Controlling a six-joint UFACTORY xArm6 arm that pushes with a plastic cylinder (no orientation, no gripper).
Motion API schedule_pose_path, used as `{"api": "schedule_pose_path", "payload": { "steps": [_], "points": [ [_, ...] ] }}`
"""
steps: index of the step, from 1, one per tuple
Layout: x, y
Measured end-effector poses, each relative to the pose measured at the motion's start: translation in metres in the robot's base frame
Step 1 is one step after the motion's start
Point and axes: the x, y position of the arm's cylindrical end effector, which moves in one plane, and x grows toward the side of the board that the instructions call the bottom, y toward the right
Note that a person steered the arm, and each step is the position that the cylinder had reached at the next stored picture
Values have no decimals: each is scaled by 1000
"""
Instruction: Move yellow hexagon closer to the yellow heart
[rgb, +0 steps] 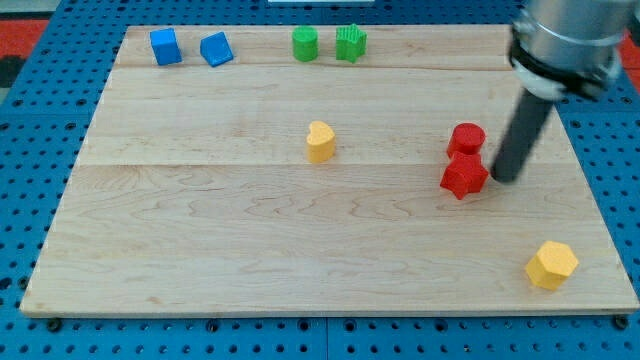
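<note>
The yellow hexagon (552, 265) lies near the board's bottom right corner. The yellow heart (320, 142) sits near the board's middle, far to the hexagon's upper left. My tip (503, 178) rests on the board just right of the red star (464, 177), well above the hexagon and slightly to its left. The rod rises from the tip toward the view's top right.
A red cylinder (466, 139) stands just above the red star. Along the top edge are a blue cube (165, 46), a blue wedge-like block (216, 49), a green cylinder (305, 44) and a green ridged block (350, 43). The wooden board (200, 230) lies on a blue pegboard.
</note>
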Motion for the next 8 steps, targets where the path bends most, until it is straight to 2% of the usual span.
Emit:
{"api": "schedule_pose_path", "payload": {
  "steps": [1,2,3,4,5,6,7,8],
  "points": [
    [20,-43],
    [-26,-76],
    [-64,-62],
    [-16,-25],
    [71,66],
    [77,38],
    [88,-44],
    [115,12]
  ]
}}
